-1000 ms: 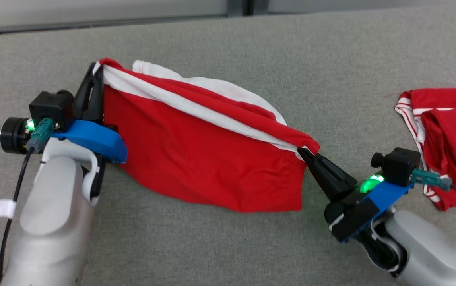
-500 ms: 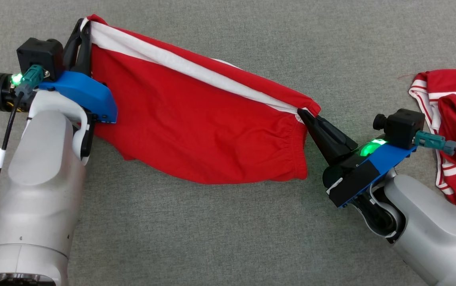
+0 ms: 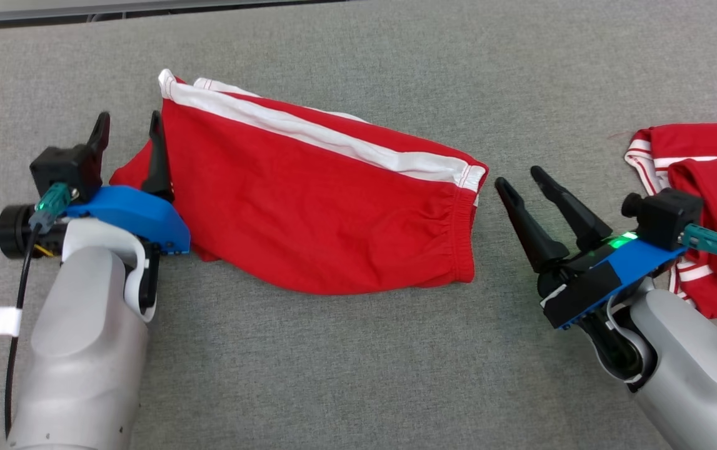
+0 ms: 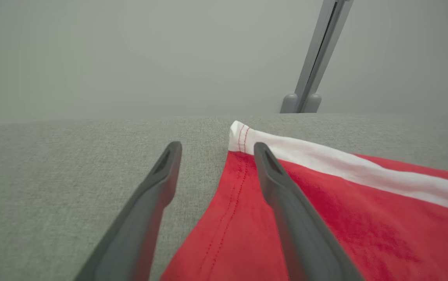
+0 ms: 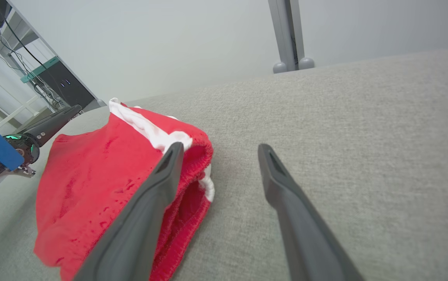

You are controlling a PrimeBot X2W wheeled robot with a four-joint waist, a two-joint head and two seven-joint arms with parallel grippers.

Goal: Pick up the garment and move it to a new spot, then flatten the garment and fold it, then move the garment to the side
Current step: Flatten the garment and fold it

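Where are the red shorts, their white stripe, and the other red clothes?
red shorts (image 3: 308, 219): head view, middle of the red front.
white stripe (image 3: 333, 137): head view, halfway along the band.
other red clothes (image 3: 714, 187): head view, red fold near right edge.

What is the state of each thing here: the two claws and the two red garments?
red shorts, lying spread on the grey surface, held by no claw
left claw, open, at the shorts' left end, gripping nothing
right claw, open, beside the waistband end, gripping nothing
second red garment, lying bunched at the far right
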